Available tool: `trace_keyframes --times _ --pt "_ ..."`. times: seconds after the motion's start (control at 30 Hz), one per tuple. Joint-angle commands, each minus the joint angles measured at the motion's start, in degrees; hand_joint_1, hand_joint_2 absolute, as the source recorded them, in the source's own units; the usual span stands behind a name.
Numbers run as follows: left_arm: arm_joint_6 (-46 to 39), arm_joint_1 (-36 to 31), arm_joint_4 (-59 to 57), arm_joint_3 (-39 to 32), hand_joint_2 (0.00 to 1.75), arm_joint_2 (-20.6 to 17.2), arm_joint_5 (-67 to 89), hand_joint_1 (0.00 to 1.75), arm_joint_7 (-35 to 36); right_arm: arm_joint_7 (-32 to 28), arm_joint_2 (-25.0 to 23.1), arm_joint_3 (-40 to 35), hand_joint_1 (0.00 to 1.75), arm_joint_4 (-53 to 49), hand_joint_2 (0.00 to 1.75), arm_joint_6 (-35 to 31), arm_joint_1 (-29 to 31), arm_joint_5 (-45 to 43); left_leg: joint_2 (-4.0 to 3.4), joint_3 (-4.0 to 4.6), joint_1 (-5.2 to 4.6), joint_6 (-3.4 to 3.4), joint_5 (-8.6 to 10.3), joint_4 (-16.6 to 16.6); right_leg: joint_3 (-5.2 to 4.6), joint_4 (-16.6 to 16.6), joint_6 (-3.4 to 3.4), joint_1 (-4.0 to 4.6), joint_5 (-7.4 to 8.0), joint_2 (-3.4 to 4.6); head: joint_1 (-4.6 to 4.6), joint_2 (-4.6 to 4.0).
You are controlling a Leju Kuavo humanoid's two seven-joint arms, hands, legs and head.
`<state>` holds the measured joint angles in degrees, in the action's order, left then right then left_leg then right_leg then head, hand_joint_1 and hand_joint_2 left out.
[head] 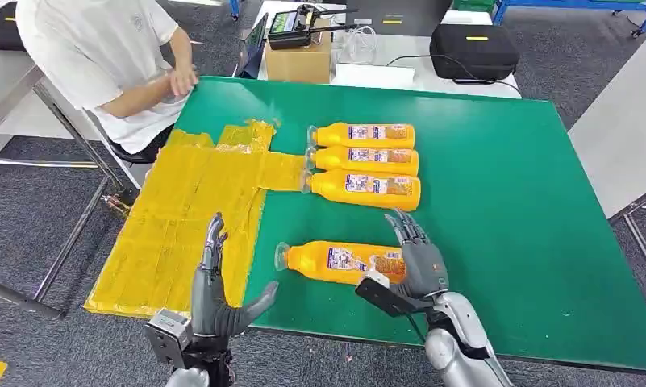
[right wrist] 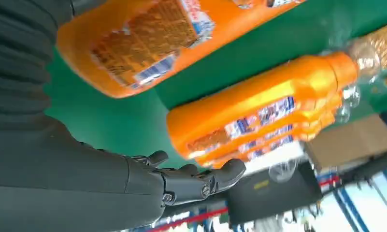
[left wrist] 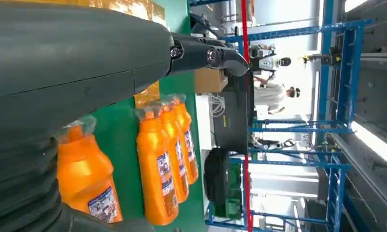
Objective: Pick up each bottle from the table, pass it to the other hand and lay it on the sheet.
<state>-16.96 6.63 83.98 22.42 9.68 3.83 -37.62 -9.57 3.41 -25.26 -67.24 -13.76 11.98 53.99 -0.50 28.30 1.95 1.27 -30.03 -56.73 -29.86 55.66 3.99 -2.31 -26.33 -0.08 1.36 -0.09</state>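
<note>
Nearest, the lone bottle (head: 343, 262) lies crosswise on the green table (head: 505, 201), base beside the right hand (head: 416, 258) (fingers apart, empty); left hand (head: 218, 298), likewise spread, waits by the yellow sheet (head: 182, 218).

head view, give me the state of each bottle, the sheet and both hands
near bottle: lying on the table, right hand beside its base, not lifted
three far bottles: lying side by side, caps at the sheet's edge
sheet: spread flat, no bottle fully on it
left hand: open, holds nothing
right hand: open, fingers spread, by the near bottle
</note>
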Motion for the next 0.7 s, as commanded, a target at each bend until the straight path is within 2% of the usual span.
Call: trace_keyframes --times 0.03,0.2,0.27,0.33,0.4,0.7 --pt "0.59 -2.64 -4.26 -0.64 1.75 -0.01 0.36 0.0 0.39 -0.34 -0.06 -5.11 0.0 10.7 1.75 2.86 6.7 -2.16 -0.05 -0.35 0.03 -0.2 0.0 0.28 0.29 -0.27 -0.33 0.1 0.04 0.1 0.02 0.0" --pt "0.45 -2.48 -4.07 -0.9 1.75 -0.05 0.34 0.0 0.45 2.81 -0.22 -9.41 0.0 13.77 1.75 1.92 8.86 3.23 -0.08 -0.09 0.01 -0.1 0.0 0.1 0.08 -0.09 -0.14 0.03 0.04 0.11 0.0 0.0" --pt "0.35 -2.16 -3.61 -1.22 1.75 -0.15 0.27 0.0 0.63 3.51 -0.6 -10.52 0.0 14.44 1.75 3.62 9.74 3.25 -0.1 -0.11 -0.01 -0.11 0.0 0.12 0.08 -0.09 -0.18 0.02 0.04 0.13 0.0 0.0" --pt "0.88 -2.08 -3.64 -1.62 1.75 -0.16 -0.09 0.0 0.97 4.19 -0.42 -12.74 0.0 14.56 1.75 8.16 11.09 2.51 -0.13 -0.14 0.0 -0.12 0.0 0.14 0.09 -0.1 -0.23 0.04 0.05 0.16 0.0 0.0" --pt "0.89 -2.09 -3.69 -1.84 1.75 -0.01 -0.11 0.0 0.96 4.57 -0.17 -13.85 0.0 14.78 1.75 9.03 11.74 2.88 -0.13 -0.19 0.0 -0.14 0.01 0.18 0.13 -0.13 -0.28 0.06 0.05 0.18 0.0 0.0" --pt "0.1 -1.14 -2.39 -3.72 1.75 0.79 1.29 0.0 1.32 14.3 -0.18 -20.01 0.0 17.54 1.75 11.69 16.62 10.35 -0.11 -0.19 0.0 -0.16 -0.01 0.14 0.14 -0.12 -0.23 0.05 0.04 0.15 0.0 0.0"
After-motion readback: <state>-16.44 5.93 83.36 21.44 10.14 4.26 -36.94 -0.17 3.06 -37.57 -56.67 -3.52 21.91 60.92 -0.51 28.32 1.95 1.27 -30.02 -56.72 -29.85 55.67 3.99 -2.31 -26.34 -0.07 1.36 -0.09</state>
